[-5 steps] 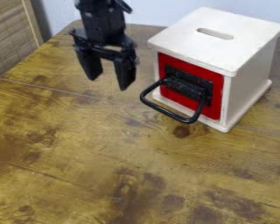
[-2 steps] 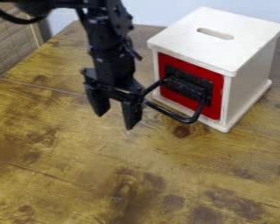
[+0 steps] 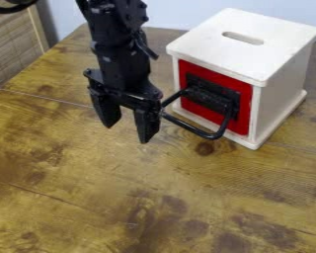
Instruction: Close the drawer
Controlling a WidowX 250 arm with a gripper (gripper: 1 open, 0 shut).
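The drawer (image 3: 216,97) has a red front with a black plate and sits in a pale wooden box (image 3: 253,54) with a slot on top, at the right. Its red front looks nearly flush with the box face. A large black loop handle (image 3: 192,118) juts out toward the left front. My gripper (image 3: 125,117) is black, points down and is open, with nothing between its fingers. It stands just left of the loop handle, low over the table; its right finger (image 3: 146,124) is close to the handle's left end.
The table (image 3: 95,198) is worn brown wood with dark stains. A slatted wooden panel (image 3: 9,44) stands at the far left. A pale wall runs behind the box.
My gripper has come down and to the right from the back of the table to beside the loop handle, then shifted slightly left. The drawer has not visibly moved.
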